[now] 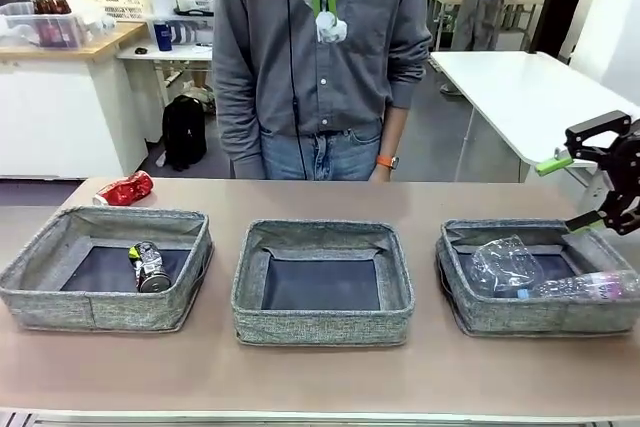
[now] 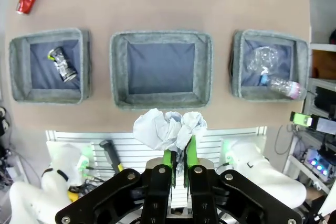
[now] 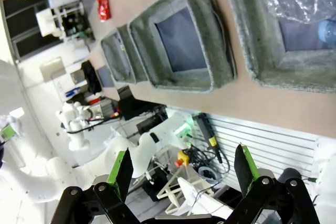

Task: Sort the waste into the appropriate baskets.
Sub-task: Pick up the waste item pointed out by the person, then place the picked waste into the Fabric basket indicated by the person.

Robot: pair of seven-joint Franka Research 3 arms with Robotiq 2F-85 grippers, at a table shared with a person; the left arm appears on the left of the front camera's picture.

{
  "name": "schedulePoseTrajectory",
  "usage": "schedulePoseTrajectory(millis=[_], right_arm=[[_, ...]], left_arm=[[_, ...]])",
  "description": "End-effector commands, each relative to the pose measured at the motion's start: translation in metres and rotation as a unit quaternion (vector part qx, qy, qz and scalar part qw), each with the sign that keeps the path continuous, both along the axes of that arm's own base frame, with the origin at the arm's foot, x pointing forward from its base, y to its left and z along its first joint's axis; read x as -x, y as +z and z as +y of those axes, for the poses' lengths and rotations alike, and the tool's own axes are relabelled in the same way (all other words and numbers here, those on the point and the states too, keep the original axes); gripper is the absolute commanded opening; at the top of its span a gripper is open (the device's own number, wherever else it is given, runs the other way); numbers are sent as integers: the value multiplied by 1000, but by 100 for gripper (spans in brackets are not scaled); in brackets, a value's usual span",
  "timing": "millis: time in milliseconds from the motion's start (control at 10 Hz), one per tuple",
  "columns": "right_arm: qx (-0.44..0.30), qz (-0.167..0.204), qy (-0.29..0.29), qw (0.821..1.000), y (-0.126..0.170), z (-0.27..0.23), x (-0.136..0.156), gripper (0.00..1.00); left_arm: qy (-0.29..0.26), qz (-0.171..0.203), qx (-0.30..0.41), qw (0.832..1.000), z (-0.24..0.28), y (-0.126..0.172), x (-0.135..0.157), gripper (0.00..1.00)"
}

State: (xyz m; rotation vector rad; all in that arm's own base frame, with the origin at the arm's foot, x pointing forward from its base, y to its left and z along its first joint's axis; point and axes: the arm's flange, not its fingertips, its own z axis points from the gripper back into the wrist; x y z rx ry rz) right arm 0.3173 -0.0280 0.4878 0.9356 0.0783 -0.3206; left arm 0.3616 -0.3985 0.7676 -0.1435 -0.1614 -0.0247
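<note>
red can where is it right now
In the front view the dented red can lies on the table at the robot's far left, just behind the left basket that holds the dark drink can.

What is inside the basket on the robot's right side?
The right basket holds a clear plastic cup and a clear plastic bottle lying beside it. In the front view, its near wall hides the front strip of its floor.
</note>
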Motion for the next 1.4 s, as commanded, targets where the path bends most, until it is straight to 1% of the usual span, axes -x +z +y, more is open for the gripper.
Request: schedulePoseTrajectory(millis=[0,1300], right_arm=[[-1,-4,1,1000,3,0,-5,100],[-1,-4,1,1000,3,0,-5,100]], left_arm=[[-1,-1,-4,1000,1,1,2,6],[-1,-1,-4,1000,1,1,2,6]])
